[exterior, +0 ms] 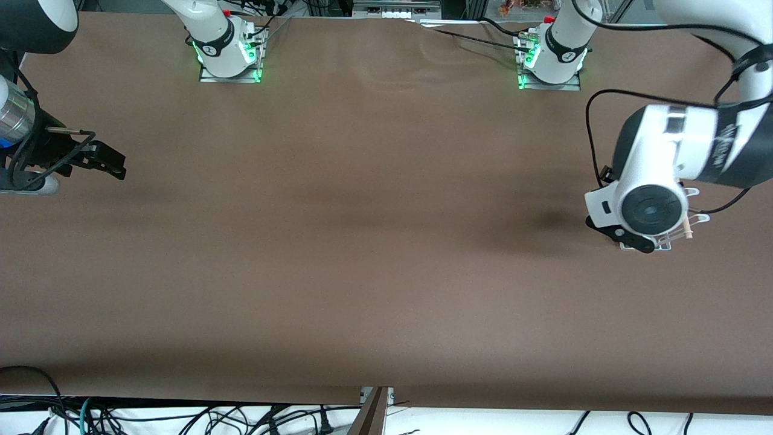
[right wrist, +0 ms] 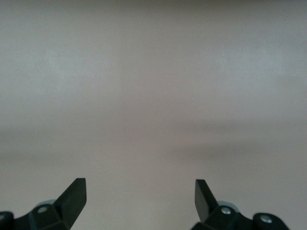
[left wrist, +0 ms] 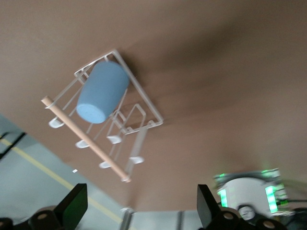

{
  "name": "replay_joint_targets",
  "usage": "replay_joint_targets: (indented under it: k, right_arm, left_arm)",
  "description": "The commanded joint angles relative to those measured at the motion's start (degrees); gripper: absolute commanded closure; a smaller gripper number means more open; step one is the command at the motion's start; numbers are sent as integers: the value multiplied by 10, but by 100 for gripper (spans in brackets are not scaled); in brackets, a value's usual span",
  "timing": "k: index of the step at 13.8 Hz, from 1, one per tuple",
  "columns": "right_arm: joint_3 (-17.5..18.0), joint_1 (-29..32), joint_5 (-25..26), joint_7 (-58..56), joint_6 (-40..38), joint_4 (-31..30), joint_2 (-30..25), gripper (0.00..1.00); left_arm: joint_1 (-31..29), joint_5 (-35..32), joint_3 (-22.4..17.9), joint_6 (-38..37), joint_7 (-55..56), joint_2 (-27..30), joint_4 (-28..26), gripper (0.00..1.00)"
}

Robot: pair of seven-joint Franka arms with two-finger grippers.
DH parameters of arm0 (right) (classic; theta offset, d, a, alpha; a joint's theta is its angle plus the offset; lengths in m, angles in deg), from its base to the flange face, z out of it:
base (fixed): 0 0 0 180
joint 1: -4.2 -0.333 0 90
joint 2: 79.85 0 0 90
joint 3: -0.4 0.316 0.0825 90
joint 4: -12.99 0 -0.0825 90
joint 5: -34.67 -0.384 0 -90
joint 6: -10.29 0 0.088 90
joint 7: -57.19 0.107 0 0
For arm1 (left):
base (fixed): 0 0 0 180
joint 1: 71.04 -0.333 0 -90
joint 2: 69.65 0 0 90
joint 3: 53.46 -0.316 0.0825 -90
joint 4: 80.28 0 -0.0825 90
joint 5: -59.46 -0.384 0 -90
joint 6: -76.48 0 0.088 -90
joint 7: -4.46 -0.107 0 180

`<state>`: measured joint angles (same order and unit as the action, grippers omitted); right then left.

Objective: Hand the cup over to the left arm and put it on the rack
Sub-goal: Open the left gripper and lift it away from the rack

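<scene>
Only left wrist view shows cup (left wrist: 102, 92) lying on rack (left wrist: 144, 125), left gripper (left wrist: 139, 206) above w/ jaws apart, empty; right gripper (right wrist: 140, 199) waits, jaws apart.

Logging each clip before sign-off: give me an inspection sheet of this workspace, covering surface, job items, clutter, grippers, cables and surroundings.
Surface: brown table, bare across its middle.
Job's things: light-blue cup lies on its side on the white wire rack, toward the left arm's end of the table; in the front view the rack is mostly hidden under the left arm.
Clutter: nothing seen.
Grippers: left gripper open, empty, above the rack; right gripper open, empty, over bare table at the right arm's end.
Cables: black cable loops along the left arm; more tangled below the table edge.
Surroundings: both bases show green lights.
</scene>
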<state>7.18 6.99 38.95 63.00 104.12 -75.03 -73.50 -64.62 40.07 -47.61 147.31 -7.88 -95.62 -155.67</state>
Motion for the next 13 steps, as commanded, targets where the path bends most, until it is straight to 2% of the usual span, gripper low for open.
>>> replay_joint_targets:
  k: [1, 3, 5, 8, 9, 13]
  right_arm:
    - [4, 8, 0, -8, 0, 3, -1, 0]
    - [4, 8, -1, -8, 0, 3, -1, 0]
    - [4, 8, -1, -8, 0, 3, -1, 0]
    - [4, 8, -1, -8, 0, 3, -1, 0]
    - [4, 8, -1, -8, 0, 3, -1, 0]
    - [4, 8, -1, -8, 0, 3, -1, 0]
  left_arm:
    - [-37, 102, 0, -6, 35, 17, 59, 0]
    - [-55, 158, -13, 87, 35, 76, 19, 0]
    - [-80, 203, -17, 179, 37, 160, -96, 0]
    - [-61, 204, -40, 310, 69, 258, -254, 0]
    - [-50, 204, -57, 328, 92, 267, -274, 0]
    - [-47, 197, -59, 328, 94, 264, -276, 0]
